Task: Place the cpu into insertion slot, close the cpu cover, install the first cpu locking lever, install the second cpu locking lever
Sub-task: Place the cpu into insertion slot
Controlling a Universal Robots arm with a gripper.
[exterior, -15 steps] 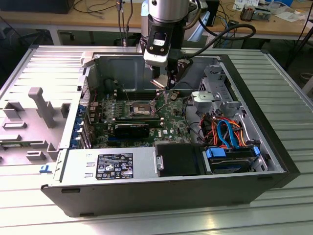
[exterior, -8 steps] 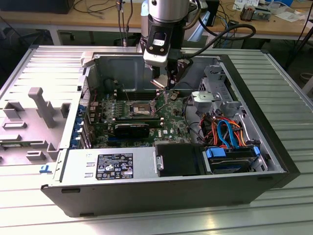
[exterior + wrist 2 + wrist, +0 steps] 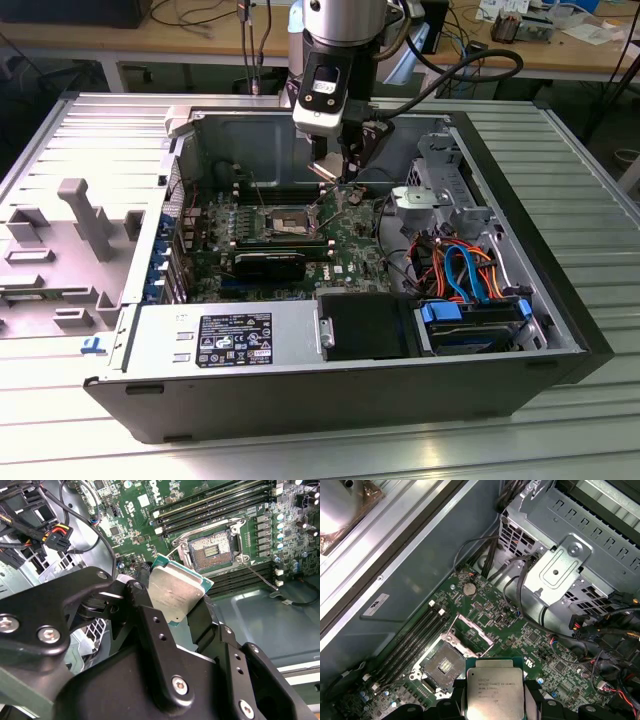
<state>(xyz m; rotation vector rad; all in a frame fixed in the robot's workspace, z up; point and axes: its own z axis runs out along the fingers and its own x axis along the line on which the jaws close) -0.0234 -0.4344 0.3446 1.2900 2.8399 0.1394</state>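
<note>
The arm point(image 3: 340, 40) reaches down into an open computer case point(image 3: 300, 395) lying on its side on the ribbed metal desk point(image 3: 580, 170). The pincer point(image 3: 342, 168) hangs above the green circuit board point(image 3: 345, 245), up clear of it.

The pincer point(image 3: 172, 607) is drawn in on the cpu point(image 3: 175, 590). Its 2 black fingers point(image 3: 142, 600) press on 2 opposite edges of the chip, and the silvery-tan face sits bare between them. In the first wrist view the cpu point(image 3: 494, 692) lies flat across the pincer point(image 3: 494, 707), with a finger on either side.

The cpu is held in the air, not seated. The insertion slot point(image 3: 442, 665) lies just beside it on the board, dark-centred and uncovered. In the second wrist view the insertion slot point(image 3: 212, 550) sits a little beyond the chip's far corner. In the exterior view the insertion slot point(image 3: 285, 218) is down and toward the exterior view's left of the pincer.

The cpu cover point(image 3: 470, 626) stands swung up off the slot. A thin locking lever point(image 3: 260, 575) juts out loose from one socket corner. Long memory slots point(image 3: 210, 507) run alongside the socket, and a grey drive cage point(image 3: 570, 565) stands nearby.
</note>
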